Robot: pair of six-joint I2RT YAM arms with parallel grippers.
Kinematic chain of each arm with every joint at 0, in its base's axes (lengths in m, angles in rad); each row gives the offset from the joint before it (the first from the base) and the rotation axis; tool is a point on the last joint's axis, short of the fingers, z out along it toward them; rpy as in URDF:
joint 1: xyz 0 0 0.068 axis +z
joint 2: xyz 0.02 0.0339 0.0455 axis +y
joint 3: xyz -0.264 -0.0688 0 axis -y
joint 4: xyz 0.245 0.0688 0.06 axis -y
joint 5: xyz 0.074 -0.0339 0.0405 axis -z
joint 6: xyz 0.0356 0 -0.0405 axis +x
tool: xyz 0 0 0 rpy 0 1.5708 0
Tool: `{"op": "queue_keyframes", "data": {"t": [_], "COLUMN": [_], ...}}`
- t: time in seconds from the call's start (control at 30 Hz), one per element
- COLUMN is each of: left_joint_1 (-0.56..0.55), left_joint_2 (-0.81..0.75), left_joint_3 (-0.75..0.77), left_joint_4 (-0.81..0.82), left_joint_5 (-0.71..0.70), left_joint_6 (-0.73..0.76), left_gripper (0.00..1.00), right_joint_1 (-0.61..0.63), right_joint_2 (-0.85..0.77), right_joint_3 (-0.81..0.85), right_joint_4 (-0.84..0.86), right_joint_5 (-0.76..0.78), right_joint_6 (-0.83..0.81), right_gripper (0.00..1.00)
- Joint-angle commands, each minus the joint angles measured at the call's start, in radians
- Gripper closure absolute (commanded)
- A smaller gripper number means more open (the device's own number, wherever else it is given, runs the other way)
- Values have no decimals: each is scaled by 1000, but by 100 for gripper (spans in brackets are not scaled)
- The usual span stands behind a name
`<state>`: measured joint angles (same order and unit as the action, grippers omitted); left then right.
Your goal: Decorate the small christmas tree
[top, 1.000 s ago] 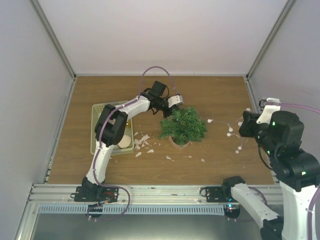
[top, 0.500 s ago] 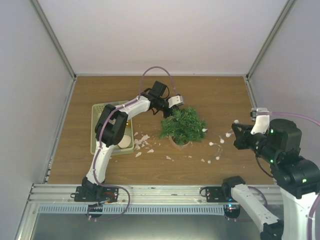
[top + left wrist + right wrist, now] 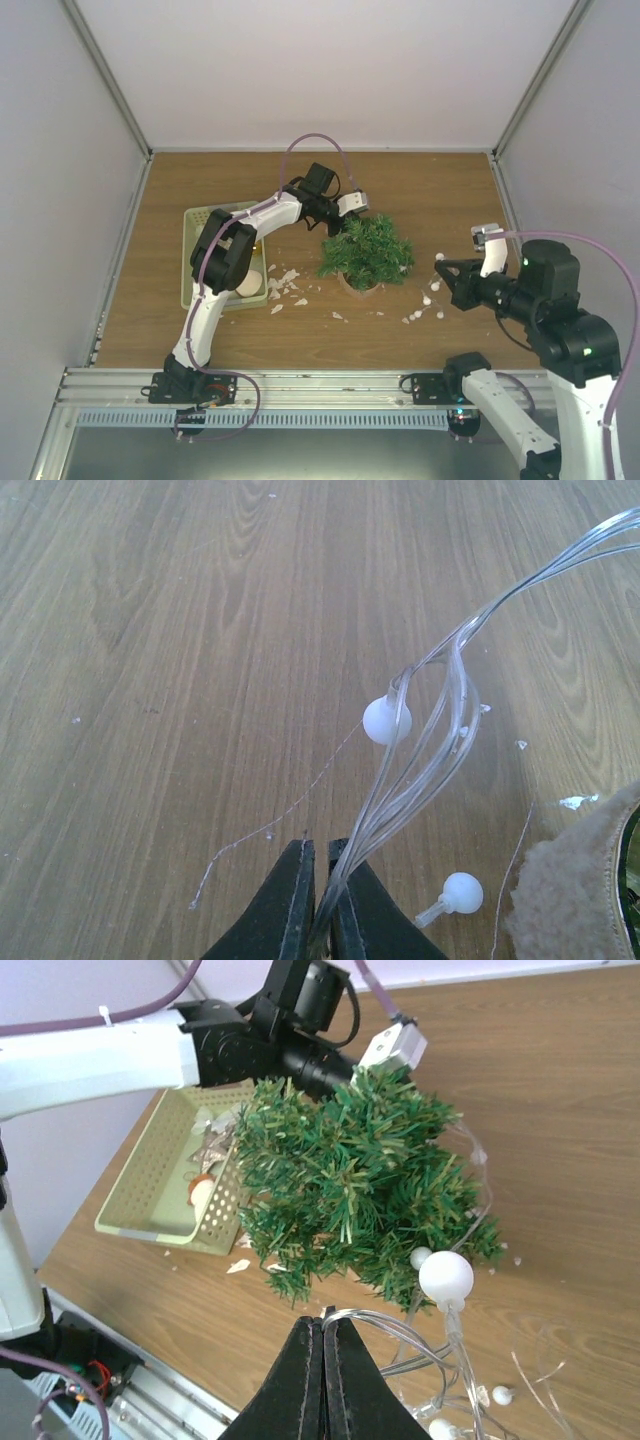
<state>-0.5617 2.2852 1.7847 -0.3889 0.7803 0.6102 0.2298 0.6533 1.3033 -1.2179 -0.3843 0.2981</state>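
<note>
The small christmas tree (image 3: 366,251) stands mid-table in its brownish pot (image 3: 360,284); the right wrist view shows it bushy and green (image 3: 345,1175). A clear light string with white bulbs (image 3: 428,298) runs from the tree to the right. My left gripper (image 3: 336,224) is at the tree's back left, shut on a bundle of the clear wires (image 3: 420,760), with one bulb (image 3: 386,720) just ahead of my left gripper (image 3: 320,846). My right gripper (image 3: 443,270) is right of the tree. My right gripper (image 3: 324,1313) is shut on a wire loop, beside a large bulb (image 3: 445,1276).
A pale green perforated tray (image 3: 200,225) with ornaments sits left of the tree, also visible as the tray (image 3: 150,1195). White scraps (image 3: 285,284) lie between tray and pot. Enclosure walls close in both sides and the back. A metal rail (image 3: 320,385) runs along the front.
My right arm has swung left toward the tree, dragging the light string and its bulbs with it. The left arm has stayed put behind the tree.
</note>
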Motion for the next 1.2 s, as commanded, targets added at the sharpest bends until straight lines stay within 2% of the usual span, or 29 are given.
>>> {"op": "queue_keyframes", "data": {"t": [0.0,0.33,0.5,0.6,0.73,0.83,1.17], "left_joint_1": [-10,-12,-12,-14,-14,-14,-13], "left_joint_2": [15,18,19,17,7,-12,-75], "left_joint_3": [30,40,45,47,40,23,22], "left_joint_4": [4,6,-7,-22,-58,-68,-71], "left_joint_5": [7,-1,-2,-11,-14,-41,-83], "left_joint_6": [-7,-15,-10,-12,7,11,-19], "left_gripper": [91,86,85,75,71,64,55], "right_joint_1": [-3,-3,-3,-4,-3,-4,-3], "right_joint_2": [-6,-31,-39,-41,-40,-39,-34], "right_joint_3": [-57,-92,-98,-105,-109,-119,-143], "right_joint_4": [74,151,146,148,153,159,169], "right_joint_5": [-109,-311,-345,-347,-347,-362,-417], "right_joint_6": [-14,2,6,5,4,2,-18], "right_gripper": [100,99,99,99,100,99,100]}}
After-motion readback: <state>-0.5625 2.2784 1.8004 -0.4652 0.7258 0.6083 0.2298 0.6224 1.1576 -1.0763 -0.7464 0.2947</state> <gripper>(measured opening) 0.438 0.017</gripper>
